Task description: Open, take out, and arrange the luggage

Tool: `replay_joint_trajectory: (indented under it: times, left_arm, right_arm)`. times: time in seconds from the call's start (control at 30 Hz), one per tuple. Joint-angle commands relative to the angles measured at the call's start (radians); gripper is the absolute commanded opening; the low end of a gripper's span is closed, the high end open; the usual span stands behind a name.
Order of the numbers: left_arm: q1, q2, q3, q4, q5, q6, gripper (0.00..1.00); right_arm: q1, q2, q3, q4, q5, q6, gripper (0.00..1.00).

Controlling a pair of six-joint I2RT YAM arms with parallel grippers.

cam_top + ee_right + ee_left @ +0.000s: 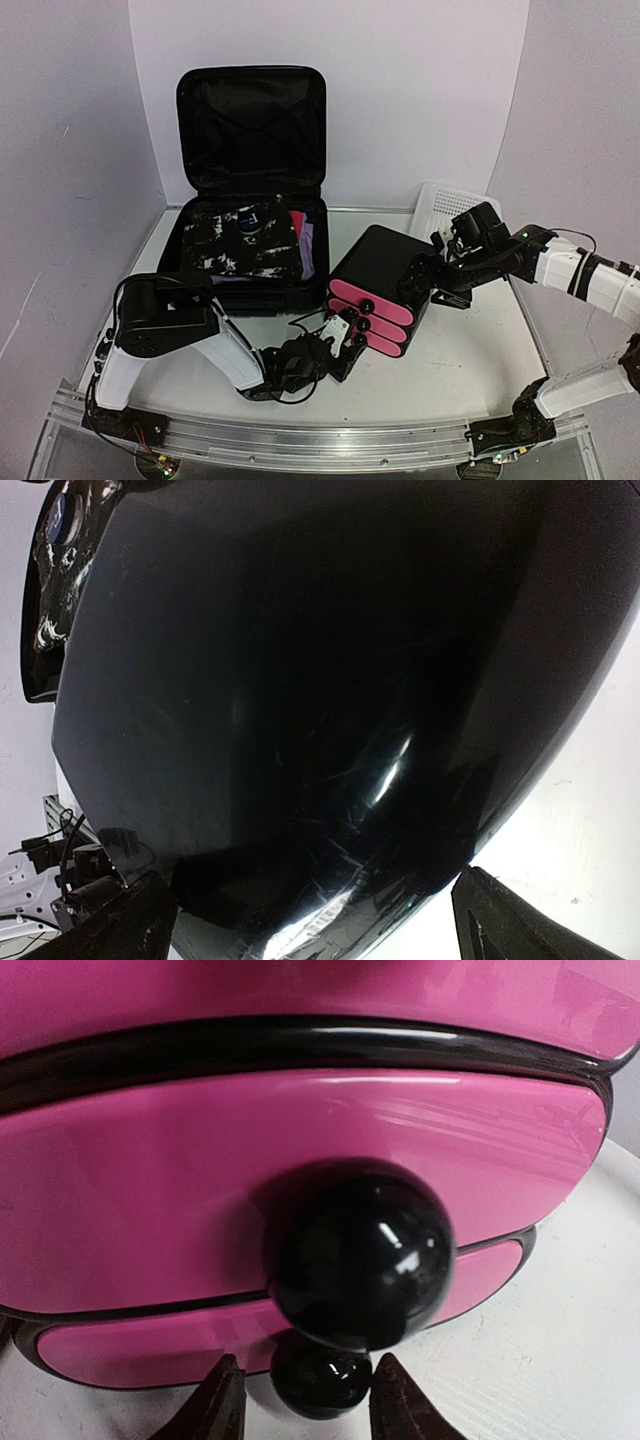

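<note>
The left gripper (307,1365) straddles a black ball knob (322,1382) on the black box with pink drawer fronts (378,262) (pinched? can't tell). The right gripper (312,900) gapes behind it. The large black hard-shell suitcase (250,130) lies open beyond, nearer the left gripper.

The luggage (252,120), black in shell and lining, stands at eleven o'clock on the white counter (470,350). Inside it lies a garment (235,250) mottled black and white, with red and lilac cloth (306,242) along its three o'clock edge. At the centre of the counter, a glossy black drawer box (378,260) shows three hot-pink drawer fronts (150,1190), each with a shiny black round knob (358,1255). A white mesh basket (452,203) sits at two o'clock. The arms (232,358) are white with black joints, and the walls (80,150) are pale lilac.
</note>
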Motion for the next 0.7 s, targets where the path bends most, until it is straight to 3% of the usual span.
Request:
replay_joint_trajectory:
  times: [0.0, 0.2, 0.67]
  left_arm:
    - [0.01, -0.016, 0.035, 0.054, -0.044, 0.011, 0.39]
    - [0.008, -0.059, -0.018, 0.054, -0.002, 0.02, 0.29]
    - [-0.088, -0.263, -0.283, 0.031, 0.055, 0.005, 0.28]
  right_arm:
    - [0.012, -0.009, 0.008, -0.002, 0.009, 0.003, 0.98]
    - [0.013, -0.011, 0.004, -0.003, 0.017, 0.001, 0.98]
    - [0.012, -0.007, 0.0, -0.009, 0.031, -0.01, 0.98]
